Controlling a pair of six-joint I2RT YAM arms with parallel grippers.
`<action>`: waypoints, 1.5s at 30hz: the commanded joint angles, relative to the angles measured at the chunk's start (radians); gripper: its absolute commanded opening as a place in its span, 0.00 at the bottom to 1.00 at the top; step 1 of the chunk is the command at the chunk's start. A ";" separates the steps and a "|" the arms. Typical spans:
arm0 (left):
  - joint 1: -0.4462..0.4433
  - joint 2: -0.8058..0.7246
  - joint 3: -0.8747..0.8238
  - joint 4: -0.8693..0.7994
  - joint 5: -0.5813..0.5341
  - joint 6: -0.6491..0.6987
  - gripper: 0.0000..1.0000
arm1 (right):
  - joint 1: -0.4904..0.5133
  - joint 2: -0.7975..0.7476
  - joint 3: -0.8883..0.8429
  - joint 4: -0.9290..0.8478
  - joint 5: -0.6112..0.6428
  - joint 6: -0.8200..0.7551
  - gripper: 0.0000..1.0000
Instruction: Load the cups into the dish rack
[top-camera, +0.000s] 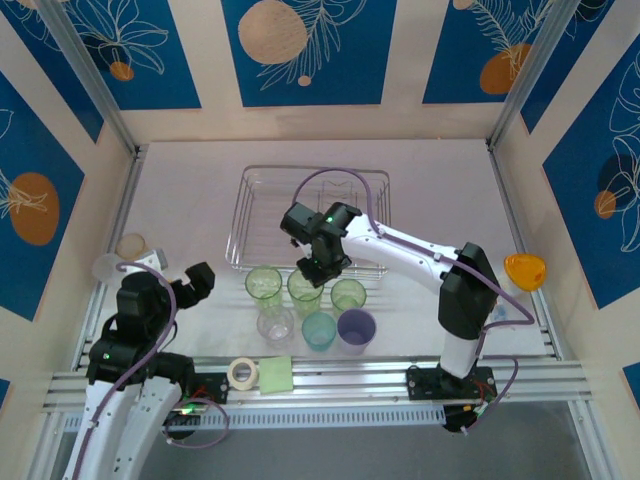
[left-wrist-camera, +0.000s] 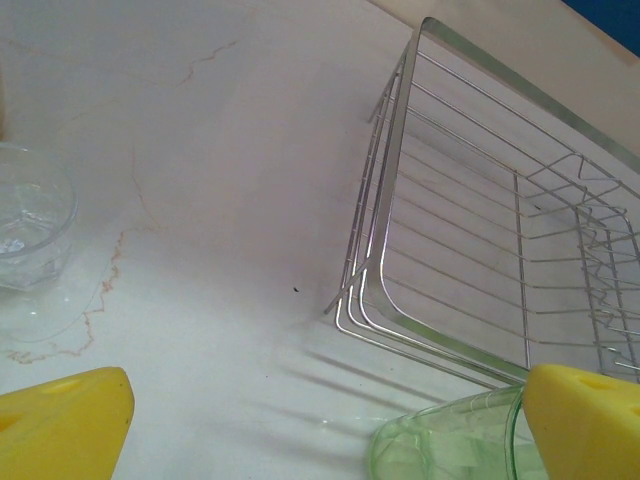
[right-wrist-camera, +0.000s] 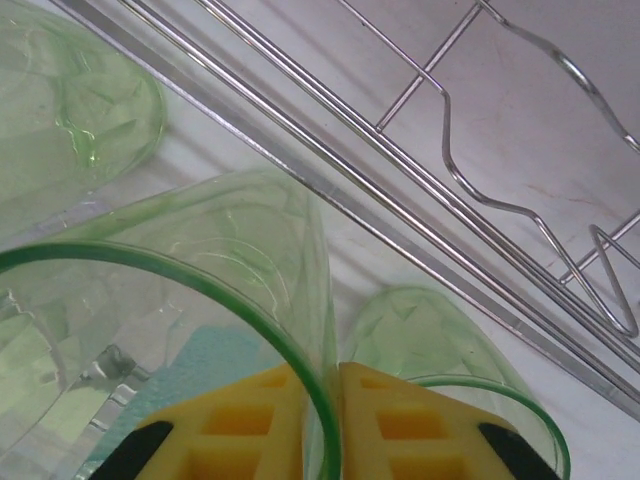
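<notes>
Six cups stand in two rows in front of the dish rack (top-camera: 262, 178): three light green ones behind, then a clear (top-camera: 275, 326), a teal (top-camera: 319, 331) and a lavender (top-camera: 357, 330) one. My right gripper (top-camera: 322, 266) (right-wrist-camera: 335, 400) is shut on the right, rack-side wall of the middle light green cup (top-camera: 305, 293) (right-wrist-camera: 150, 290), one yellow finger inside the rim and one outside. Its green neighbours stand at left (top-camera: 264, 285) (right-wrist-camera: 70, 130) and right (top-camera: 348, 295) (right-wrist-camera: 440, 340). My left gripper (top-camera: 190, 285) (left-wrist-camera: 320, 440) hangs open over the table, left of the cups, holding nothing.
A clear cup (top-camera: 108, 267) (left-wrist-camera: 30, 230) and a pale peach cup (top-camera: 131, 245) lie at the left edge. An orange dome (top-camera: 525, 270) sits at the right. A white tape roll (top-camera: 242, 372) and green pad (top-camera: 275, 375) lie by the near rail. The rack's corner (left-wrist-camera: 370, 290) is near the left gripper.
</notes>
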 joint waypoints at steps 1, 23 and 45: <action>-0.004 -0.015 -0.003 0.017 0.003 -0.013 1.00 | 0.018 0.006 0.036 -0.054 0.052 0.014 0.12; -0.003 -0.161 0.040 0.250 0.404 -0.143 1.00 | -0.107 -0.618 -0.105 0.114 -0.028 0.126 0.00; -0.186 0.272 0.171 0.773 0.779 -0.302 1.00 | -0.628 -0.721 -0.230 0.670 -1.110 0.321 0.00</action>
